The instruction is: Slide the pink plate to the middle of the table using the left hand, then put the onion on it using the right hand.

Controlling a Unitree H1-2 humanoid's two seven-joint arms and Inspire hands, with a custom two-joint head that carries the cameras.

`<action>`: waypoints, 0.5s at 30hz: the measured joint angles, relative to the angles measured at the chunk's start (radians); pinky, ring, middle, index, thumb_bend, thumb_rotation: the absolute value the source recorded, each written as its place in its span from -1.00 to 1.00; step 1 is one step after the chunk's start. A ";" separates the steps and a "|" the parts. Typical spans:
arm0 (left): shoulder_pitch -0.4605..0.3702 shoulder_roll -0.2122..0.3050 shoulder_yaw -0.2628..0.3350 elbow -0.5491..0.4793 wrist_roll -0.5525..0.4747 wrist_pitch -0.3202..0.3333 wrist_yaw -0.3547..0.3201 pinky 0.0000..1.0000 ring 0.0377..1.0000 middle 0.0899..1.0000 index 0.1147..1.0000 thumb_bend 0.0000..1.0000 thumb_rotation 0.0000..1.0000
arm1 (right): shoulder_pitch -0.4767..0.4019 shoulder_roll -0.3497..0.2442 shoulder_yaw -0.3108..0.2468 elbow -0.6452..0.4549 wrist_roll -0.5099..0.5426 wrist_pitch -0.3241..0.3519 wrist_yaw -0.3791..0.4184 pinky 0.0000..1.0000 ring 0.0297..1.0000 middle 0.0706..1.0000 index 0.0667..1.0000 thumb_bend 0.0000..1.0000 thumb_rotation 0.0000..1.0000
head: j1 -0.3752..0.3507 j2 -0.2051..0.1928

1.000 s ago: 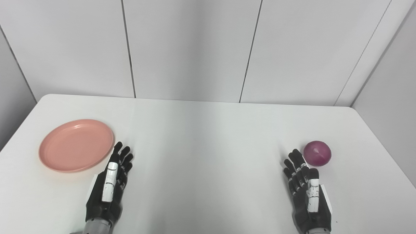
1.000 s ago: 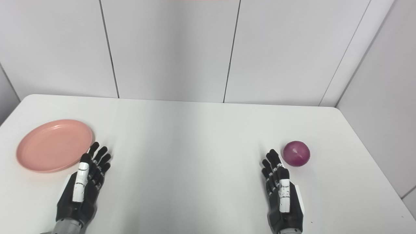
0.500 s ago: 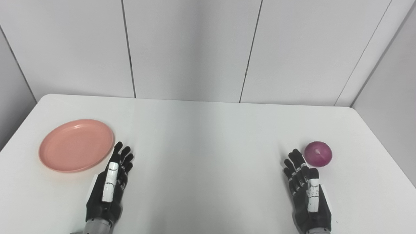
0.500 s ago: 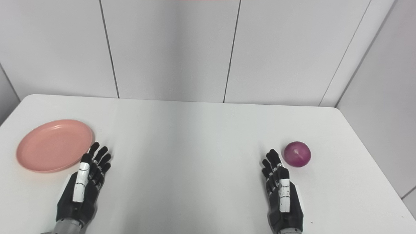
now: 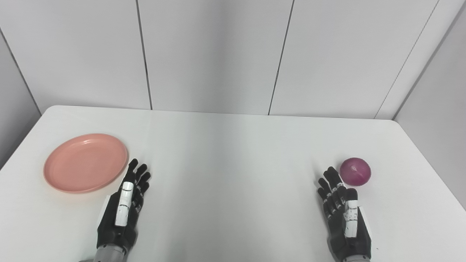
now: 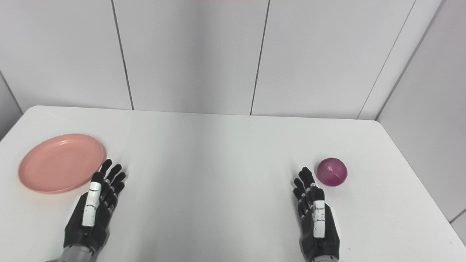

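- While both hands rest low on the white table (image 5: 233, 145), I see the pink plate (image 5: 86, 162) at the table's left side, not in the middle.
- My left hand (image 5: 122, 211) lies just beside the plate's near right rim, fingers stretched out and slightly apart, holding nothing; its fingertips (image 5: 133, 163) come close to the rim, though I can't say whether they touch.
- My right hand (image 6: 316, 218) is also flat and spread — empty — with the onion (image 6: 331, 171) just ahead of it and a little to the right, apart from the fingertips.
- Onion and plate sit well apart, at opposite sides, with bare tabletop between them.
- Count: one plate, one purple-red onion, two hands — no other loose item on the table.
- Grey wall panels (image 5: 218, 54) stand behind the table's far edge.
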 measured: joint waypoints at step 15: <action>0.001 -0.016 -0.063 0.033 0.063 -0.061 0.059 0.94 0.87 0.88 0.91 0.37 0.77 | -0.034 -0.075 -0.057 0.072 0.059 -0.020 0.065 0.97 0.92 0.90 0.90 0.79 0.79 | 0.193 -0.070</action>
